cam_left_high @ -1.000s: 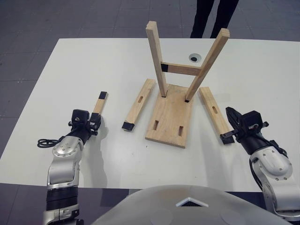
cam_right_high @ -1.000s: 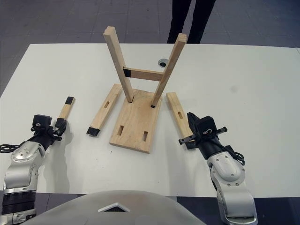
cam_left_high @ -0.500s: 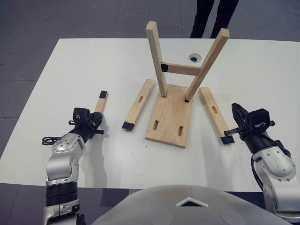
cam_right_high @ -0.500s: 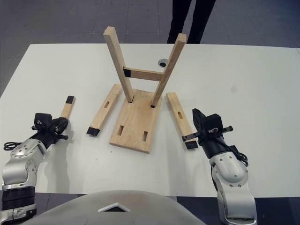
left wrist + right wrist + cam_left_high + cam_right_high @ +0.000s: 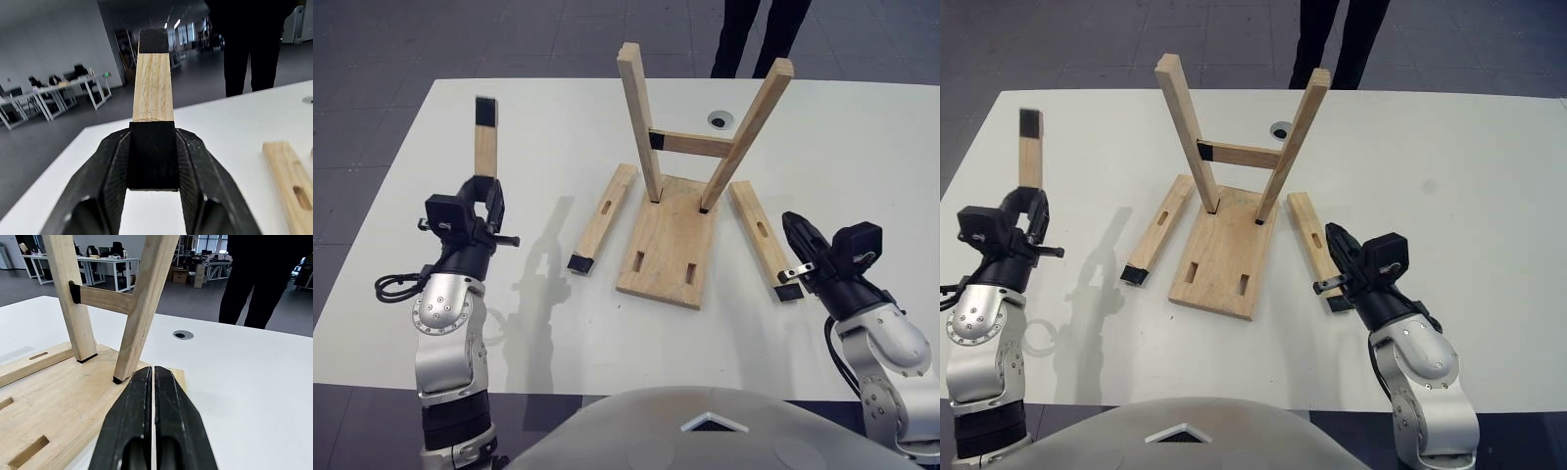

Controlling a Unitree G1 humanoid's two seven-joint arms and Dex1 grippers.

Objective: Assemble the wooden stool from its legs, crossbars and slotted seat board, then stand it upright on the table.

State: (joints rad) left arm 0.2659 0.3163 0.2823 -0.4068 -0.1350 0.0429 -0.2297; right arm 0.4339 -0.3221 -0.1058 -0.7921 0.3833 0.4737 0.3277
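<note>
1. The left gripper (image 5: 475, 208) is clamped on a loose crossbar (image 5: 486, 137), well left of the seat board (image 5: 666, 245) and lifted off the table (image 5: 862, 147). The bar's long axis slopes up away from the robot, black-capped end up.
2. Left wrist view gives the grip itself: the bar's lower black end (image 5: 152, 156) is pinched between both pads (image 5: 120, 161).
3. The seat board lies flat at table centre. Two upright legs (image 5: 639, 117) stand in its far slots, splaying apart toward the top, with a fitted crossbar (image 5: 695, 144) between them.
4. Two loose legs (image 5: 604, 215) lie flat either side of the board, long axes running away from the robot, black ends nearest it.
5. The right gripper (image 5: 790, 221) hangs over the right-hand loose leg's near end. Right wrist view: its fingers (image 5: 142, 401) are pressed together, holding nothing, pointed at the upright legs' feet.
</note>
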